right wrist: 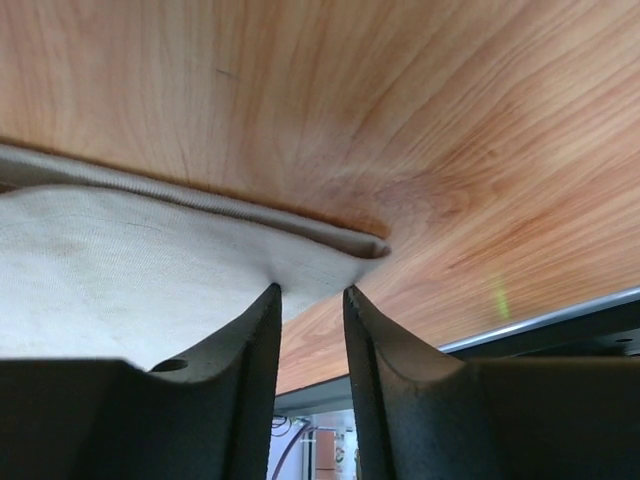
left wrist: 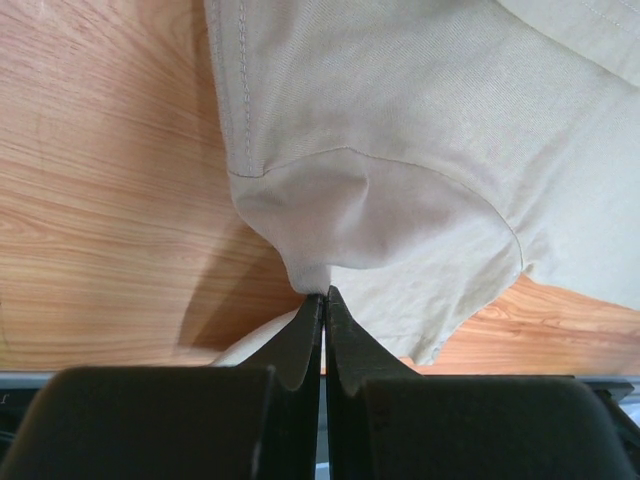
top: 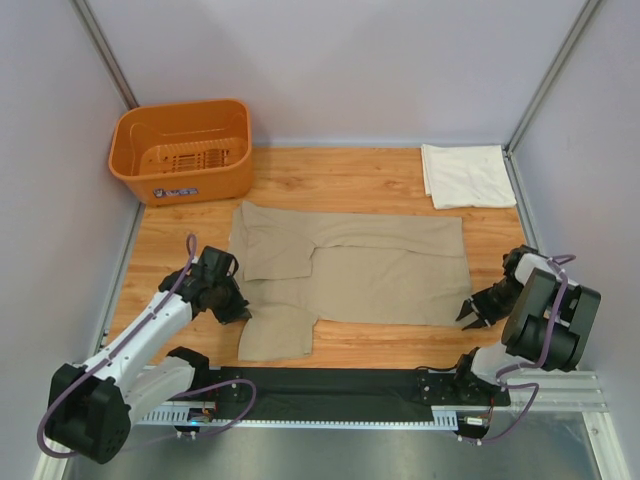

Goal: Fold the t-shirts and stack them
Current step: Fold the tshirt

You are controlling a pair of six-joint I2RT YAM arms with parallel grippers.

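tan t-shirt (top: 370, 265): flat, partly folded
left gripper (left wrist: 323, 293): pinched on sleeve (left wrist: 380, 220)
right gripper (right wrist: 312, 290): narrow gap at hem (right wrist: 250, 212), contact unclear

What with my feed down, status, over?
Left pincer shut on tan t-shirt sleeve. Right pincer open at its hem corner. Cream t-shirt folded, far right.

Tan shirt (top: 350, 265) spread flat, left gripper (top: 240, 312) at its sleeve, right gripper (top: 467, 317) at its corner, white shirt (top: 467, 175) folded far right, orange basket (top: 182, 150) far left.

label (top: 172, 192) on basket (top: 215, 178) too small to read, tan shirt (left wrist: 420, 150) cropped top and right in left wrist view
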